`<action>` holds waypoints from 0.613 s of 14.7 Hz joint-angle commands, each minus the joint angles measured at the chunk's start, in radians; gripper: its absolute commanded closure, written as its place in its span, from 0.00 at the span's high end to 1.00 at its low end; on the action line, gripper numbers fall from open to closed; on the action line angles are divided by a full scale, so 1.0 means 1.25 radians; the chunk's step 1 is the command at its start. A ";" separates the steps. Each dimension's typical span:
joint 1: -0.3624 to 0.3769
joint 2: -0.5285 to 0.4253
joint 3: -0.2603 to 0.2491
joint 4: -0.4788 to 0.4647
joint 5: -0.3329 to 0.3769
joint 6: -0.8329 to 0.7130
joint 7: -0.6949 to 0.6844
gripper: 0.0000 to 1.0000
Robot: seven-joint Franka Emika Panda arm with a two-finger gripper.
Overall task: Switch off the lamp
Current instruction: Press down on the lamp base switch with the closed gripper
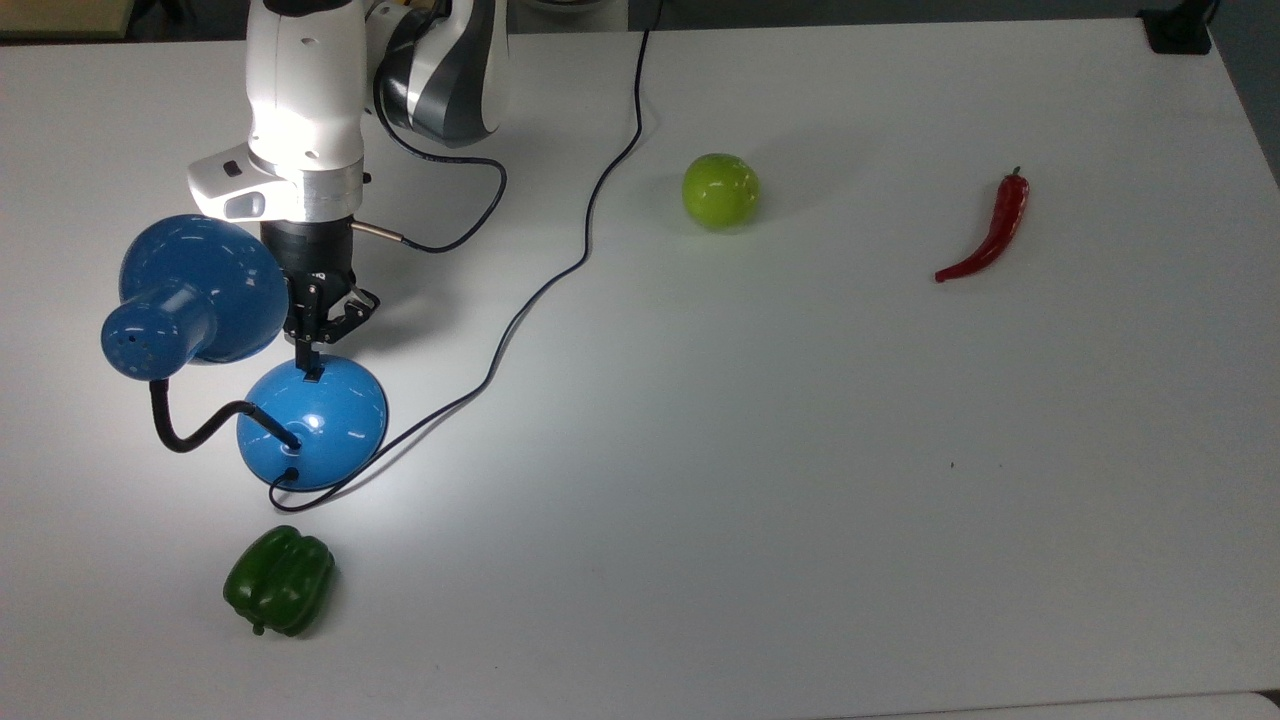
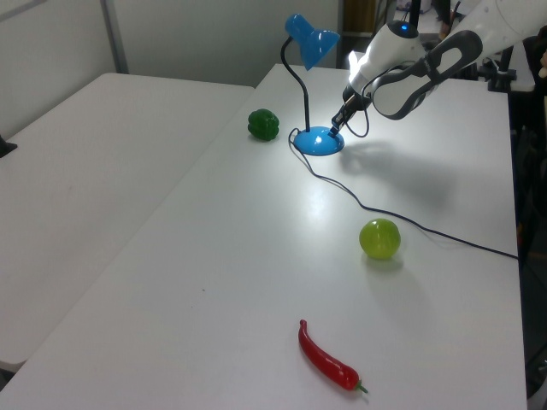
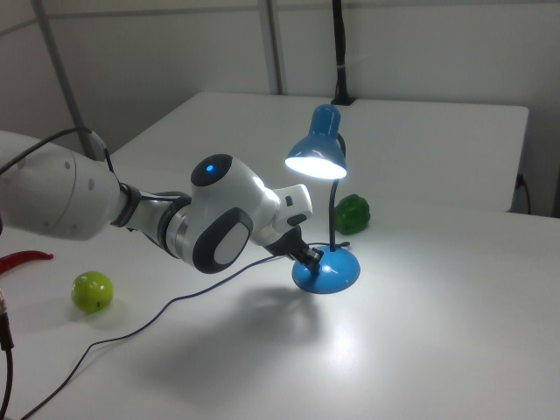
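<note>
No writing or brand mark can be read on any of the things here. The lamp [image 1: 312,420] is the landmark: it stands on the white table [image 1: 800,450], its round blue base near the top view's left edge, its black gooseneck curling up to the blue shade [image 3: 317,150], which is lit and throws a bright patch on the table around the base. Its black cord [image 1: 560,270] runs from the base away toward the top view's upper edge.

The arm reaches down from the top view's upper left, wrist tilted steeply, so that the gripper [image 1: 312,352] points at the base's upper rim, just beside the shade. Its fingers look drawn close together and hold nothing; their tips sit on or right at the small black switch [image 1: 313,375] on the base, though actual contact cannot be told. In the right view the gripper [image 3: 308,255] meets the base from the right view's left.

A green bell pepper [image 1: 279,580] lies near the base, toward the top view's lower edge. A green apple [image 1: 720,190] sits well apart from the lamp toward the top view's right, and a red chilli [image 1: 987,232] farther still
</note>
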 commanded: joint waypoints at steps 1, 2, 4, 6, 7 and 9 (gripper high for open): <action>-0.014 0.008 0.010 0.006 0.007 0.017 0.007 0.00; -0.014 0.010 0.010 0.005 0.005 0.017 0.006 0.00; -0.014 0.018 0.011 0.005 0.004 0.017 0.006 0.00; -0.019 0.014 0.024 0.006 0.007 0.017 0.007 0.00; -0.019 0.010 0.026 0.006 0.009 0.017 0.007 0.00; -0.020 0.002 0.026 0.006 0.009 0.017 0.007 0.00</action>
